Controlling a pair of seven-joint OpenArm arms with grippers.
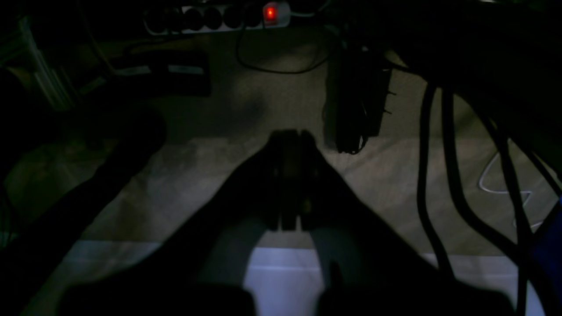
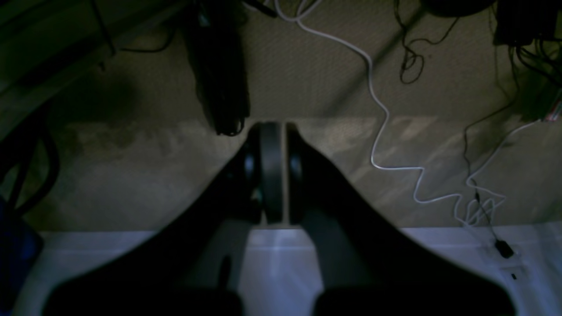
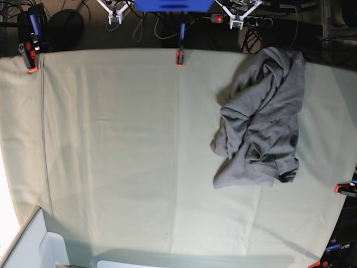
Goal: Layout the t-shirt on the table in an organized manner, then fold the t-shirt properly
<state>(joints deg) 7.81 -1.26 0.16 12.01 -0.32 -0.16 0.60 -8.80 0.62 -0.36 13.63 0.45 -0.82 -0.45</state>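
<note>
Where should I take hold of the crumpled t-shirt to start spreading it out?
Probably the t-shirt is best pinched at its lower edge, coming from above on the near side: that flap lies flat and single on the table, while the middle is bunched in folds.

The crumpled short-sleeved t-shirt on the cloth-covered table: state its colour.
Plain medium grey t-shirt, no pattern; clearest in the base view.

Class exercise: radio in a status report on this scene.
Left gripper and right gripper shut, empty, off the table. T-shirt crumpled, unfolded. Nothing in the way.
</note>
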